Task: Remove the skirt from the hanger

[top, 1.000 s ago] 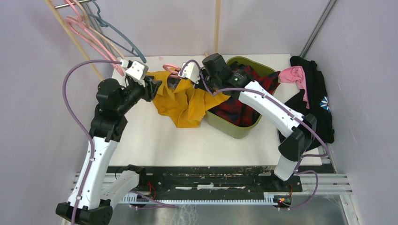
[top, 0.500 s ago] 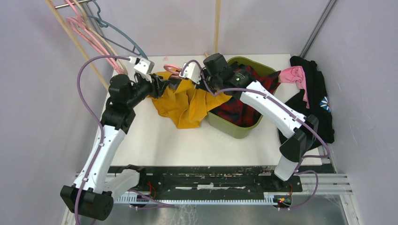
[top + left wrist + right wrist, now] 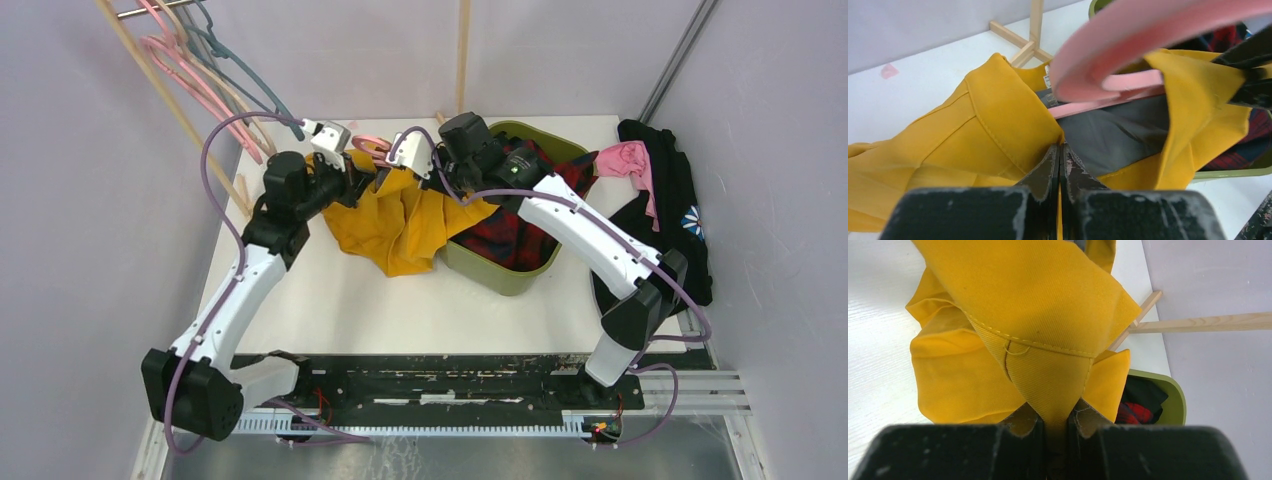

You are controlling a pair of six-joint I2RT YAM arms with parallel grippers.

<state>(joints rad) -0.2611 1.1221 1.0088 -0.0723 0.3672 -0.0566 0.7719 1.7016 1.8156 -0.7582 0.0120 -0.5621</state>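
The yellow skirt (image 3: pixel 395 225) hangs bunched from the grippers above the table (image 3: pixel 330 300), partly over the left rim of the green bin (image 3: pixel 480 268). The pink hanger (image 3: pixel 1128 55) is threaded through its waistband. The left gripper (image 3: pixel 1059 155) has its jaws pressed together on a thin waistband fold, and the right gripper (image 3: pixel 1055 422) pinches a thicker pleat opposite. Holding both sides probably lets the arms spread the waist off the hanger. Whether any clip grips the cloth is hard to tell.

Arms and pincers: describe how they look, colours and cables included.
Both the left arm and right arm have white link shells, black joints and a looping purple cable. The left pincer and right pincer are black and scuffed.
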